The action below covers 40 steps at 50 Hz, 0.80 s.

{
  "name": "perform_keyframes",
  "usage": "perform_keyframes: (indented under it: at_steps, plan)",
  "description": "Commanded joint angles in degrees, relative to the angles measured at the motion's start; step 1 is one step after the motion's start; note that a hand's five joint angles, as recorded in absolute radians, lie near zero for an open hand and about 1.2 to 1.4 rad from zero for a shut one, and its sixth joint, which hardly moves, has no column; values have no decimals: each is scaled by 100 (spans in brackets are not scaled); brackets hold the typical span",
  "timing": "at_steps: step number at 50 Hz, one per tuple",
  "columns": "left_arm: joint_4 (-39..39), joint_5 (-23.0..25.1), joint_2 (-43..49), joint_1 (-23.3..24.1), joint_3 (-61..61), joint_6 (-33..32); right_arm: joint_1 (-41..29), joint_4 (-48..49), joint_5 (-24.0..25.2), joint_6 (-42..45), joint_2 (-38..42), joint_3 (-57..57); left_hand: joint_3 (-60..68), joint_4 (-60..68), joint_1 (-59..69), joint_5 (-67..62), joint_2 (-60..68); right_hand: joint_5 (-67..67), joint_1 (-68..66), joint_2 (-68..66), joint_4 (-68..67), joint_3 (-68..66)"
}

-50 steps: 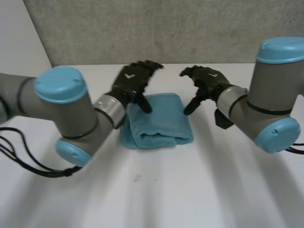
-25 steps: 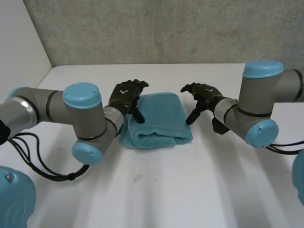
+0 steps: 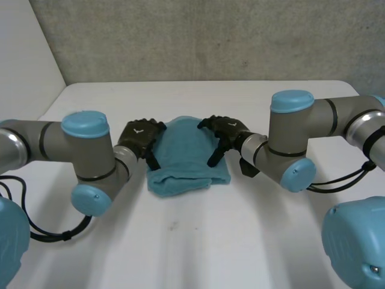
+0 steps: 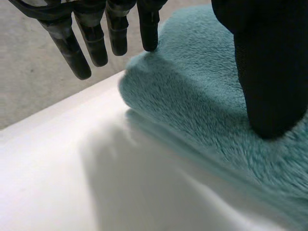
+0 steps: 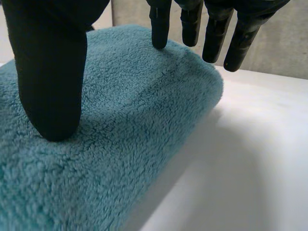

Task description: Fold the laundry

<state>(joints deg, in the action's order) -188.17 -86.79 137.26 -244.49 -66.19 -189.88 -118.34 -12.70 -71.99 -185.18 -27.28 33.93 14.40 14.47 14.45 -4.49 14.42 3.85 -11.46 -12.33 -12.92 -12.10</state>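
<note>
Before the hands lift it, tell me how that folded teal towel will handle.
The towel is plush and folded in layers, so it will probably sag and unfold if lifted by one edge. Its fuzzy pile under the left hand should grip rather than slip. It looks light; pushed on the smooth table it would likely slide or bunch.
</note>
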Motion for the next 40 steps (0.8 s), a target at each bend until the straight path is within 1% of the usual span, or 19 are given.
perform_keyframes:
  at_steps: [1,10,13,14,15,17,18,20,21,23,24,25,26,28,29,31,32,34,40]
  plan:
    - [35,-48,-234,-152,-139,-269,-101,-135,-35,9,249,-228,171,163,165,-161,169,-385,146,233,292,210]
    - [52,-22,-877,-99,-438,-207,-93,-338,-61,17,153,-572,53,45,47,-43,51,-385,146,233,292,210]
    - [52,-13,-1228,-11,-517,-172,-84,-329,-70,9,-286,-712,-15,-22,-20,24,-16,-385,146,233,292,210]
    - [52,-13,-1420,67,-526,-120,-75,-329,-79,17,-582,-721,-48,-56,-53,57,-50,-385,146,233,292,210]
    - [52,-13,-1422,68,-526,-119,-75,-329,-79,17,-585,-721,-48,-56,-54,58,-50,-385,146,233,292,210]
    - [52,-13,-1876,208,-509,82,-58,-242,-149,53,-1250,-616,-98,-106,-104,108,-100,-385,146,233,292,210]
    - [52,-13,-1879,208,-509,83,-57,-241,-149,53,-1253,-615,-99,-106,-104,108,-100,-385,146,233,292,210]
    - [52,-31,-2421,182,-500,363,-22,-110,-551,113,-1883,-371,-132,-140,-138,142,-134,-385,146,233,292,210]
    - [52,-31,-2424,182,-500,364,-22,-109,-553,114,-1886,-369,-132,-140,-138,142,-134,-385,146,233,292,210]
    - [52,-40,-2896,130,-500,627,-14,135,-1131,324,-2533,155,-132,-140,-138,142,-134,-385,146,233,292,210]
    - [52,-40,-2898,129,-500,628,-13,137,-1133,325,-2536,158,-132,-140,-138,142,-134,-385,146,233,292,210]
    - [70,-57,-3098,68,-509,741,13,267,-1394,543,-2858,506,-132,-140,-138,142,-134,-385,146,233,292,210]
    - [70,-57,-3100,68,-509,742,13,269,-1397,545,-2862,509,-132,-140,-138,142,-134,-385,146,233,292,210]
    - [227,-75,-3546,-203,-657,891,205,522,-1878,1052,-3491,1288,-166,-173,-171,175,-167,-385,146,233,292,210]
    - [228,-75,-3549,-205,-658,892,206,523,-1881,1055,-3494,1292,-166,-174,-171,175,-168,-385,146,233,292,210]
    - [516,-66,-4038,-502,-894,927,320,742,-2292,1405,-4080,2026,-200,-207,-205,209,-201,-385,146,233,292,210]
    - [518,-66,-4041,-503,-895,927,321,743,-2294,1406,-4083,2030,-200,-207,-205,209,-201,-385,146,233,292,210]
    - [780,-48,-4347,-670,-1140,935,373,883,-2495,1563,-4564,2642,-317,-324,-322,326,-318,-385,146,233,292,210]
    - [905,-31,-4647,-732,-1537,997,426,840,-2496,1564,-5015,3225,-385,-392,-390,394,-386,-385,146,233,292,210]
